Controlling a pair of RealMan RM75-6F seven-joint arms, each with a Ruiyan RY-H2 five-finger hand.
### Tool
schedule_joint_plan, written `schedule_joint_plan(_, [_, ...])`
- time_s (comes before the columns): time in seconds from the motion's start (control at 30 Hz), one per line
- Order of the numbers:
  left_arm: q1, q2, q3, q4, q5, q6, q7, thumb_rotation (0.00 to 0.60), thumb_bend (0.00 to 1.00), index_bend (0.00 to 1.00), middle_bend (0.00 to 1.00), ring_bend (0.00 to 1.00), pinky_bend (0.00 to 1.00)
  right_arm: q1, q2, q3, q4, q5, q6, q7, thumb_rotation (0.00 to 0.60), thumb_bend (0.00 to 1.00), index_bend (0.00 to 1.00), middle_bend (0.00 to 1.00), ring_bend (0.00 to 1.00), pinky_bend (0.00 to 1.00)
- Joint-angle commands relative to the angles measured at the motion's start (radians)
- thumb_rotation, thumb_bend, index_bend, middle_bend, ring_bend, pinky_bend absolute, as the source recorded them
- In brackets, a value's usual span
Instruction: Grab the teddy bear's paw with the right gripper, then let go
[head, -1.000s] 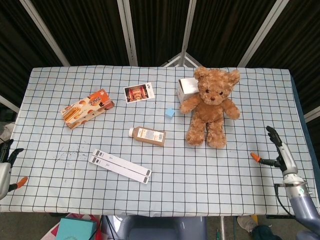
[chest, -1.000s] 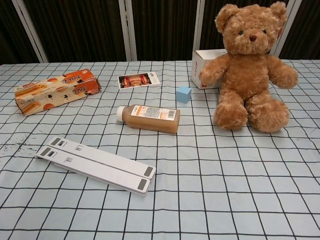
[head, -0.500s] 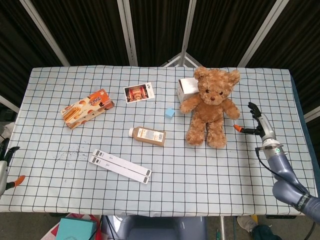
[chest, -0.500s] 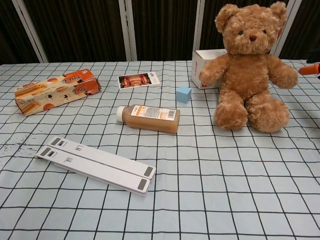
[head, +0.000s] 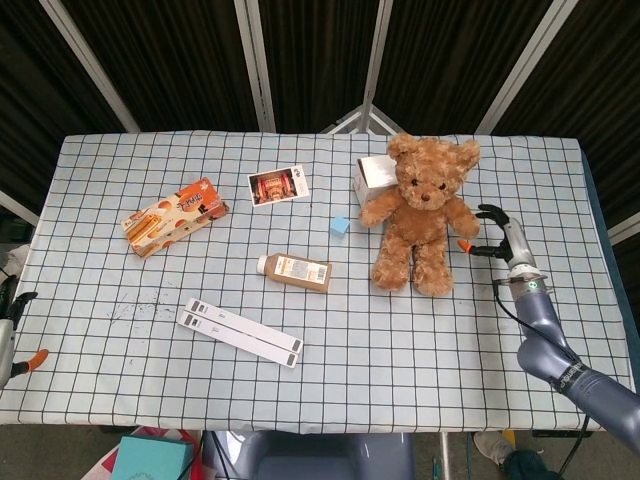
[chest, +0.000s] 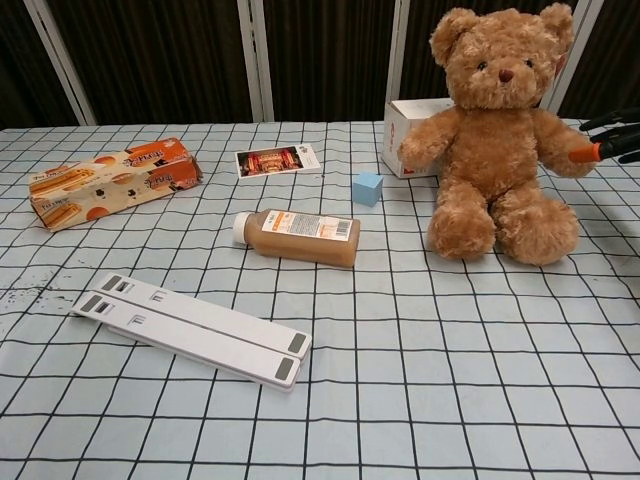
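Head view: right hand (head: 500, 238) just beside bear's paw (head: 466, 226).

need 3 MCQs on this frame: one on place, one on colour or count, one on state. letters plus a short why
1. Where does the small light blue cube lie?
A. on the orange snack box
B. between the white carton and the brown drink bottle
C. beside the two white bars

2. What colour is the tip on the right hand's fingers?
A. green
B. white
C. orange

3. How is the right hand placed?
A. open beside the fluffy brown teddy bear's paw, not closed on it
C. resting on the photo card
B. holding the bottle

Key: 1 B, the cube sits between the white carton and the brown drink bottle. 2 C, the chest view shows an orange tip near the paw. 3 A, its fingers are spread at the paw of the fluffy brown teddy bear, with nothing gripped.
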Motion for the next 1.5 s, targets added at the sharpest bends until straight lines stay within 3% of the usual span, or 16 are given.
schedule_joint_plan(0.03, [-0.001,-0.001,-0.001,0.0,-0.004,-0.001,0.002,0.6,0.24,0.2,0.0,0.0,0.03,0.01,-0.018,0.007,0.019,0.01,0.003,-0.02,0.6,0.22,0.21,0.26,0.11,0.0])
schedule_joint_plan(0.37, [-0.009,-0.008,-0.004,0.005,-0.019,-0.011,0.016,0.6,0.24,0.2,0.0,0.0,0.03,0.043,-0.087,0.039,0.103,0.047,0.011,-0.07,0.6,0.22,0.33,0.36,0.2,0.0])
schedule_joint_plan(0.57, [-0.013,-0.01,-0.005,0.007,-0.026,-0.015,0.021,0.6,0.24,0.2,0.0,0.0,0.03,0.058,-0.121,0.06,0.155,0.069,0.012,-0.095,0.6,0.28,0.4,0.4,0.23,0.0])
schedule_joint_plan(1.07, [-0.021,-0.021,-0.004,0.01,-0.038,-0.02,0.04,0.6,0.24,0.2,0.0,0.0,0.03,0.055,-0.163,0.088,0.232,0.055,-0.036,-0.108,0.6,0.29,0.43,0.43,0.24,0.0])
schedule_joint_plan(1.3, [-0.023,-0.023,-0.003,0.01,-0.039,-0.019,0.044,0.6,0.24,0.2,0.0,0.0,0.03,0.05,-0.171,0.108,0.237,0.031,-0.028,-0.096,0.6,0.4,0.5,0.49,0.31,0.0])
schedule_joint_plan(1.5, [-0.023,-0.022,-0.002,0.01,-0.039,-0.018,0.041,0.6,0.24,0.2,0.0,0.0,0.03,0.047,-0.176,0.117,0.238,0.024,-0.032,-0.098,0.6,0.42,0.53,0.52,0.33,0.0])
